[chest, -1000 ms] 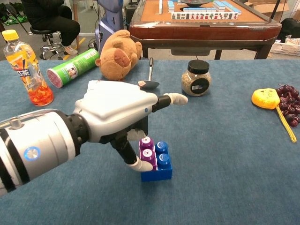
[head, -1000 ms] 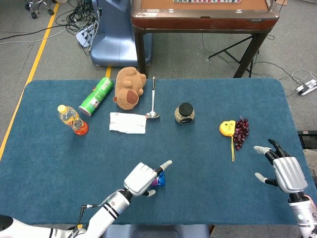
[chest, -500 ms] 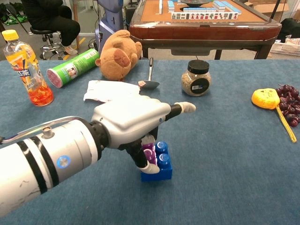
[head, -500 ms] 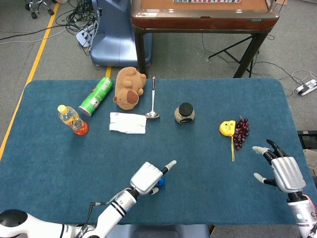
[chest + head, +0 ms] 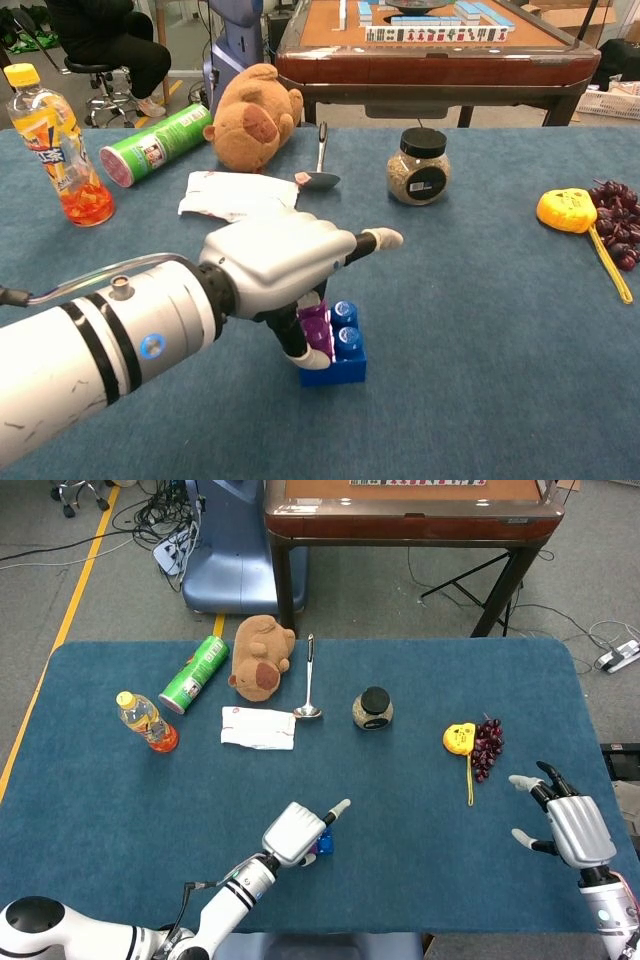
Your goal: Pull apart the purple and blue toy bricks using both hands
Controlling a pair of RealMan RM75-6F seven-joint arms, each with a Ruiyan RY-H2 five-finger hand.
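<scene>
While the purple brick (image 5: 316, 326) and the blue brick (image 5: 342, 352) remain joined, they sit on the blue table (image 5: 480, 330) near its front edge, about midway between left and right, in the same spot as in the earlier frames. In the chest view, the purple brick stands on the left part of the blue brick, with two blue studs exposed to its right. In the head view, only a sliver of the blue brick (image 5: 323, 844) shows beside the hand.

Your left hand (image 5: 275, 262) covers the stack from above and to the left. One finger reaches down the left side and is at the near side of the purple brick, above the base of the bricks, and another points straight out to the right, clear of them. Whether the hidden fingers grip the purple brick cannot be told. Compared with one second ago, this hand has moved lower and further over the bricks, hiding more of the purple one.

Your right hand (image 5: 565, 820) hovers over the table's right front area with fingers spread, holding nothing, well apart from the bricks. It has barely shifted since the earlier frames.

Behind it lie the yellow toy (image 5: 459, 738) and grapes (image 5: 487, 746). Further back stand the jar (image 5: 419, 165), spoon (image 5: 320, 165), plush bear (image 5: 250, 115), paper (image 5: 235, 193), green can (image 5: 155, 143) and drink bottle (image 5: 55, 130), all unmoved.
</scene>
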